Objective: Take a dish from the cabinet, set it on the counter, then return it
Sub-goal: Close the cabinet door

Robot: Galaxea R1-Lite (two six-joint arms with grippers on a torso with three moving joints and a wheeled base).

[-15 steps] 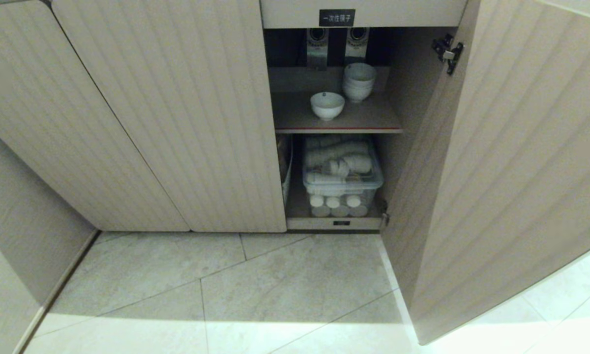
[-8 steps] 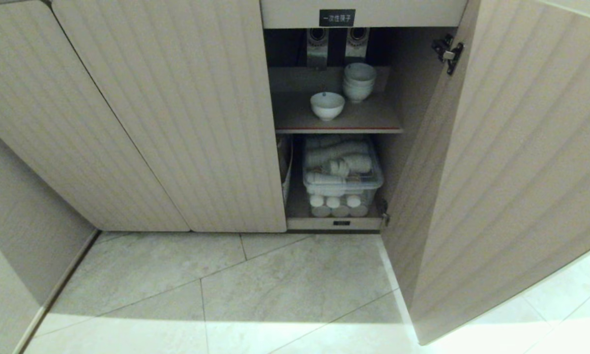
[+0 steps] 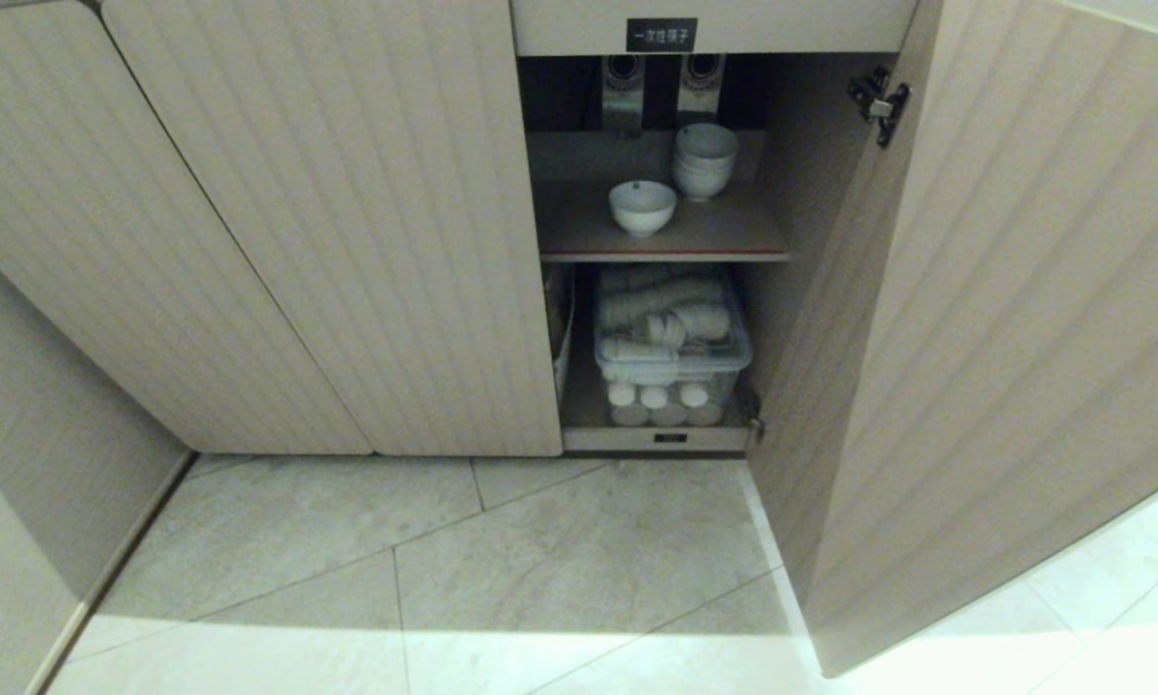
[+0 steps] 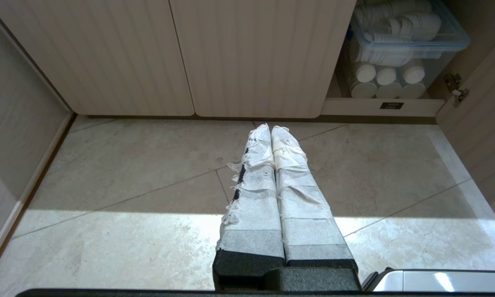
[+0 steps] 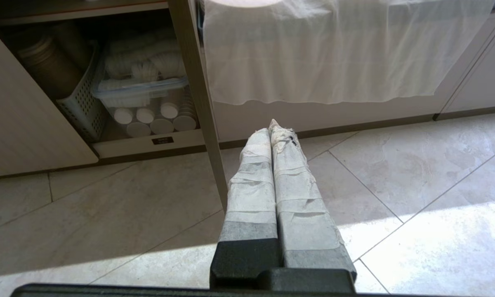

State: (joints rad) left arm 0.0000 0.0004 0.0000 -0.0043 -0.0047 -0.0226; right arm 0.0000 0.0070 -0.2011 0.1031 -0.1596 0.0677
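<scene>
The cabinet [image 3: 347, 241] stands with its right-hand door [image 3: 1004, 338] swung fully outward, giving a clear line to the upper shelf [image 3: 733, 232]. The bowl [image 3: 642, 207] to be fetched sits upright and alone toward the front of that shelf, its mouth up. Behind it and to its right, apart from it, stands a stack of bowls [image 3: 704, 159] of the same white ware. The single bowl's position near the shelf edge looks chosen for easy reach, since nothing stands in front of it.

Below the shelf, a clear lidded box [image 3: 673, 333] of white goods fills the lower compartment, with a row of white cups [image 3: 661, 405] inside it, along the bottom. A slotted basket [image 5: 82, 111] holding brown cylinders sits to the left of the box.

Neither arm shows from the head camera. The left gripper [image 4: 271, 130] hangs low over the floor tiles [image 3: 540, 560] in front of the shut doors, its taped fingers [image 4: 253, 185] pressed together and holding nothing. The right gripper [image 5: 271, 128] is likewise low, before the edge of the open door, jaws closed flat and empty. A white cloth [image 5: 334, 53] hangs over the unit beyond it.

Assessment: the fetch has not begun. The counter is out of view. The right arm is nearer the opening, so it is the likelier one to reach in, and its jaws must first part.
</scene>
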